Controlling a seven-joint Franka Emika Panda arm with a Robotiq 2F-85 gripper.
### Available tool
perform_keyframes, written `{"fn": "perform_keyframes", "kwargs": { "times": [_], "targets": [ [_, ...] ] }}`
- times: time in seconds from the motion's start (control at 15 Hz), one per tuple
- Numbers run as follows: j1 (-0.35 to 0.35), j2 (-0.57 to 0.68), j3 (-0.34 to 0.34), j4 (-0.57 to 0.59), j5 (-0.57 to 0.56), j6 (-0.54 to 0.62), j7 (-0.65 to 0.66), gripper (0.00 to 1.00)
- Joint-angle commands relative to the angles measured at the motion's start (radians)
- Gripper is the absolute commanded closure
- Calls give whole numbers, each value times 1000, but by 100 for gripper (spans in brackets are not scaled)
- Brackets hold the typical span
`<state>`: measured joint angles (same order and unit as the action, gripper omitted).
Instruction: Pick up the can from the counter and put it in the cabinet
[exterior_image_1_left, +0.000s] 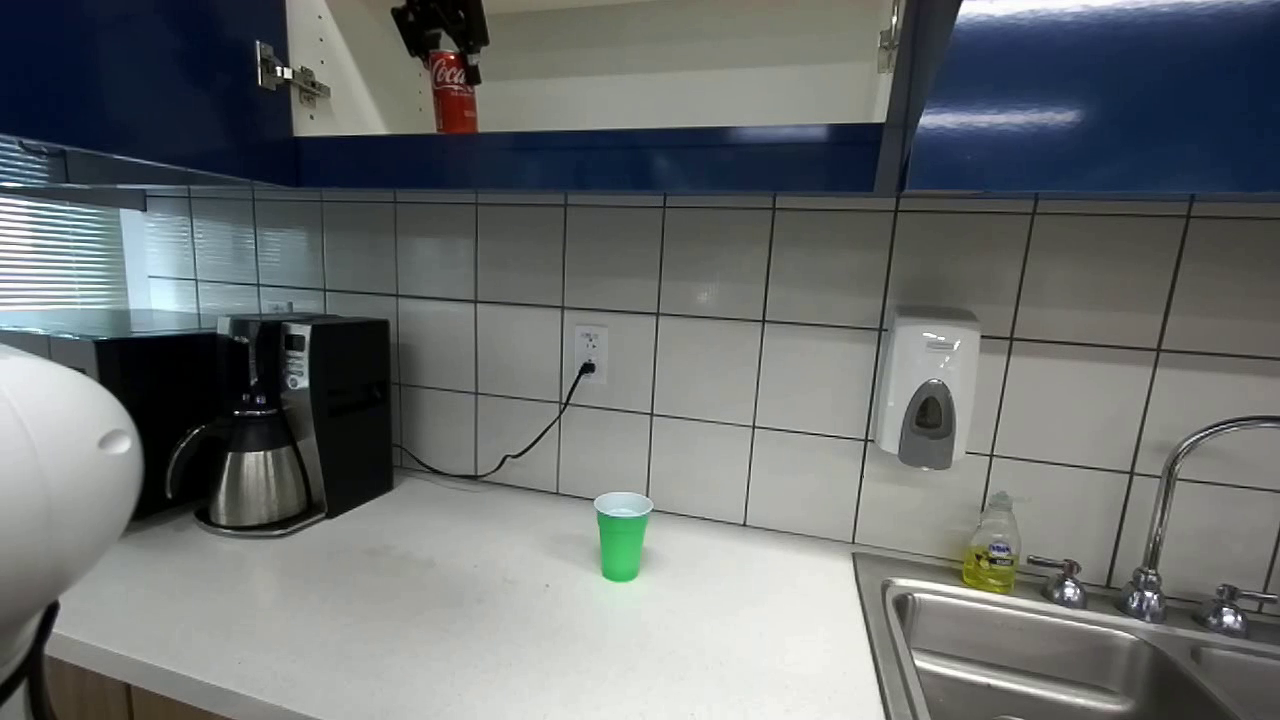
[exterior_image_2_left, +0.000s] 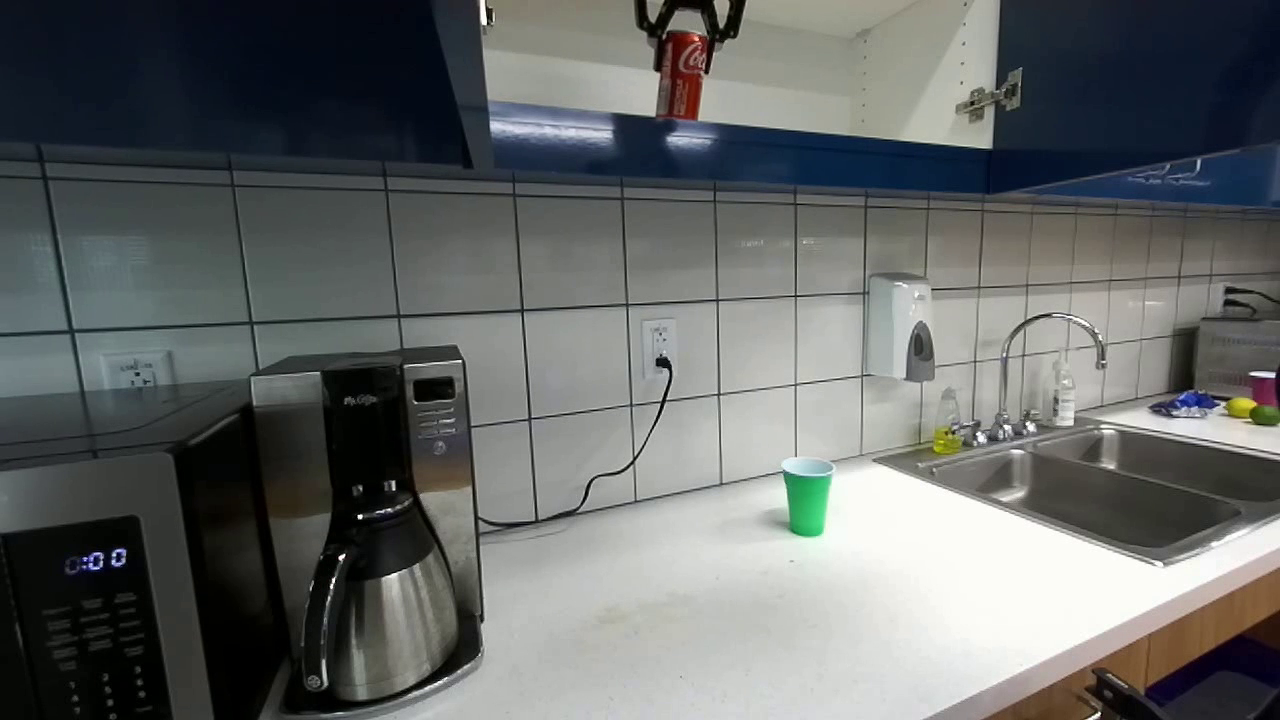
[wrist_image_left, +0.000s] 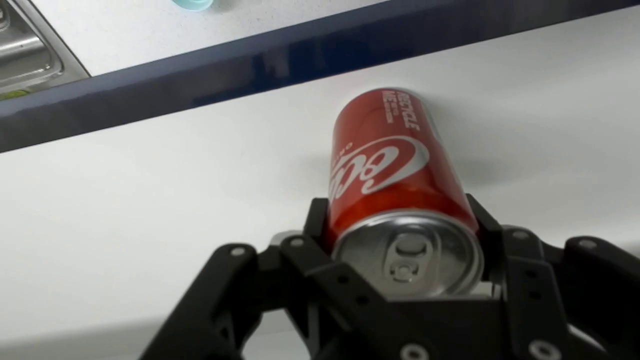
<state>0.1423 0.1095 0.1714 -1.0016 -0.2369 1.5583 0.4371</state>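
Note:
The red can (exterior_image_1_left: 455, 105) is inside the open cabinet (exterior_image_1_left: 600, 160), close behind its blue front edge; it also shows in an exterior view (exterior_image_2_left: 682, 92). It stands about upright, slightly tilted. In the wrist view the can (wrist_image_left: 385, 150) has its silvery top toward me, over the pale shelf (wrist_image_left: 150, 225). Its base is hidden, so I cannot tell whether it touches the shelf. My gripper (wrist_image_left: 397, 212) has a finger against each side of the can near its top; the gripper also shows in both exterior views (exterior_image_1_left: 453, 62) (exterior_image_2_left: 685, 52). The white counter (exterior_image_1_left: 450, 620) lies below.
A green cup (exterior_image_1_left: 622, 540) stands on the counter. A coffee maker (exterior_image_2_left: 370, 530) and a microwave (exterior_image_2_left: 100, 560) are at one end, a steel sink (exterior_image_2_left: 1110, 500) at the other. Open blue doors (exterior_image_1_left: 140, 80) (exterior_image_2_left: 1130, 90) flank the cabinet opening. A soap dispenser (exterior_image_1_left: 930, 390) hangs on the wall.

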Motion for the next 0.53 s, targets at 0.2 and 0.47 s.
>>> {"fn": "perform_keyframes", "kwargs": {
  "times": [0.2, 0.47],
  "targets": [
    [21, 66, 3, 100, -29, -84, 32, 61],
    [25, 86, 1, 128, -35, -99, 35, 61]
  ]
}}
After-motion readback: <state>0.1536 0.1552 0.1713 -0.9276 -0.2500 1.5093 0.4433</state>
